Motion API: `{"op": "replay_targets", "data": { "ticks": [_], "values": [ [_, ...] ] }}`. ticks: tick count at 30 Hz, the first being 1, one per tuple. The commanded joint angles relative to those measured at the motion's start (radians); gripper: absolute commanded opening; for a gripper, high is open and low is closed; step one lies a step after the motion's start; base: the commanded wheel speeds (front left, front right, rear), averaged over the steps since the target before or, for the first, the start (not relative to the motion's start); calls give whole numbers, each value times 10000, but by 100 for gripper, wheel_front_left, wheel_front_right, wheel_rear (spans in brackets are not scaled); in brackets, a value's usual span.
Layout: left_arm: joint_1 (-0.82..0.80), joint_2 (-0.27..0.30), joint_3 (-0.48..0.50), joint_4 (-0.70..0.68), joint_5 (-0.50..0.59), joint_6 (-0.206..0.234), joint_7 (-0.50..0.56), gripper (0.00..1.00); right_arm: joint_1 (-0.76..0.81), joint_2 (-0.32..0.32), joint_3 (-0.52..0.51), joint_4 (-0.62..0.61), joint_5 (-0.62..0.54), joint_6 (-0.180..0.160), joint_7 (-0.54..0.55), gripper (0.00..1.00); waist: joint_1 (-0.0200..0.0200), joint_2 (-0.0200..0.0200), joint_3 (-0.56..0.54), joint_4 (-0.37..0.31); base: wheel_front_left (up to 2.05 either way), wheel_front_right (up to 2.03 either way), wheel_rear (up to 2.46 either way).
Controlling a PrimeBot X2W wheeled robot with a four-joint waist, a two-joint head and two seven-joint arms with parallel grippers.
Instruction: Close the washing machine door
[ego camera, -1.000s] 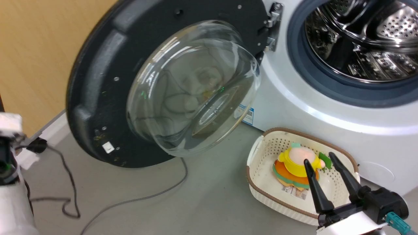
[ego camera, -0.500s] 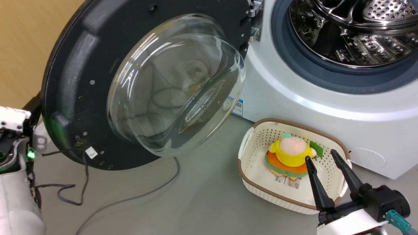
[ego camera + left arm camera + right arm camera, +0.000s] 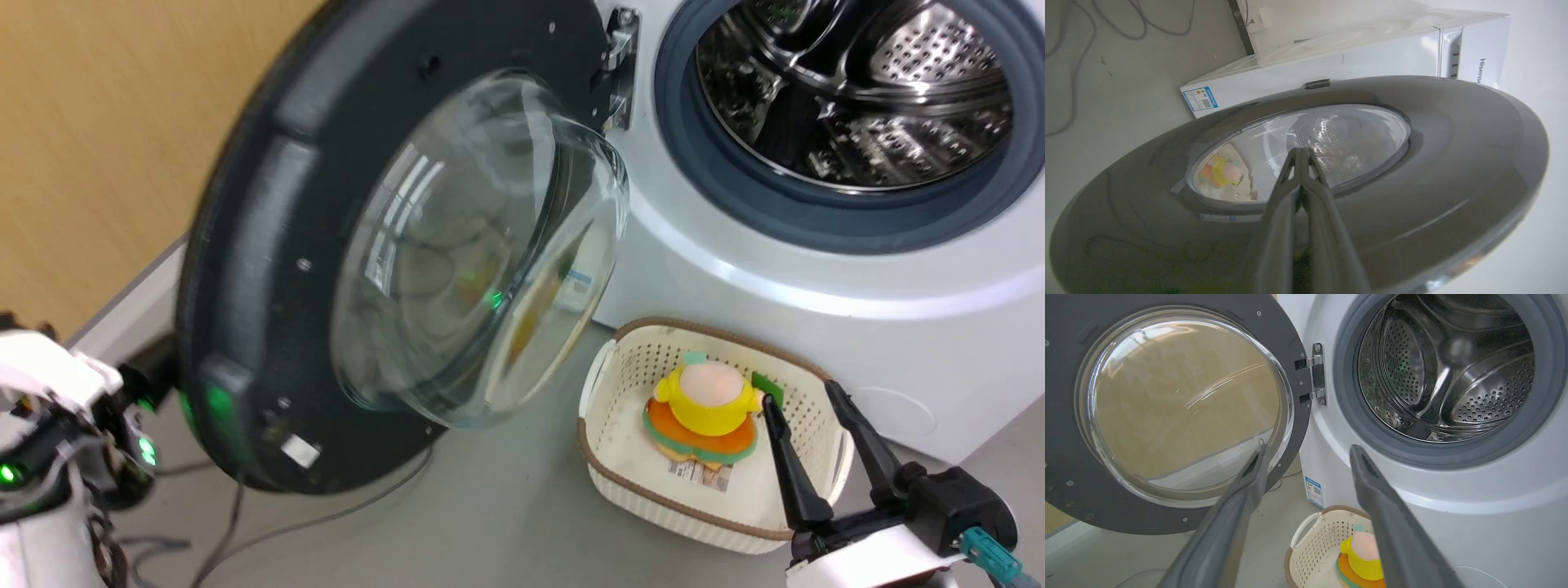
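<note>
Over the last second the washing machine door (image 3: pixel 269 245) has swung partway in from wide open. Its bulging glass now turns toward the steel drum (image 3: pixel 849 90), so closing looks under way, though the door hangs well short of latching. It stays hinged to the washing machine (image 3: pixel 735 278), its black rim matte.

The left hand (image 3: pixel 1301 152), fingers together and empty, lies against the door's glossy outer face. The right hand (image 3: pixel 800 396) hangs parted and empty over the cream basket (image 3: pixel 653 490).

washing machine door (image 3: pixel 261 245): matt black plastic rim, clear glossy glass bowl, glossy dark outer face | hinge (image 3: pixel 619 57): bright metal | washing machine (image 3: pixel 735 278): smooth glossy white body | drum (image 3: pixel 849 98): shiny perforated steel | gasket (image 3: pixel 816 224): matt grey rubber | basket (image 3: pixel 678 510): cream perforated plastic
</note>
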Motion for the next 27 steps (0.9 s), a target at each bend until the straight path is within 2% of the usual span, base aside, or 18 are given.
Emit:
{"op": "replay_targets", "data": {
  "ticks": [1,7,14,21,27],
  "values": [
    [320,-177,-71,-226,-118,6,203,0,24,60,-75,44,-83,8,-68,100,0,0,-132,-71,0,0,0],
    [1484,-793,-318,-1815,-611,485,1260,0,176,228,-301,149,-150,8,-106,100,0,0,-459,-331,0,0,0],
    [2535,-1366,-1116,-3378,-854,865,1776,0,315,339,-479,190,-231,8,-122,100,0,0,-595,-848,0,0,0],
    [3434,-1561,-2329,-4324,-1615,1168,1602,0,312,400,-493,217,-264,8,-127,100,0,0,-572,-1726,0,0,0],
    [4005,-1570,-3770,-4736,-2762,1316,612,0,264,379,-472,215,-275,8,-129,100,0,0,-499,-2746,0,0,0]
  ]
}}
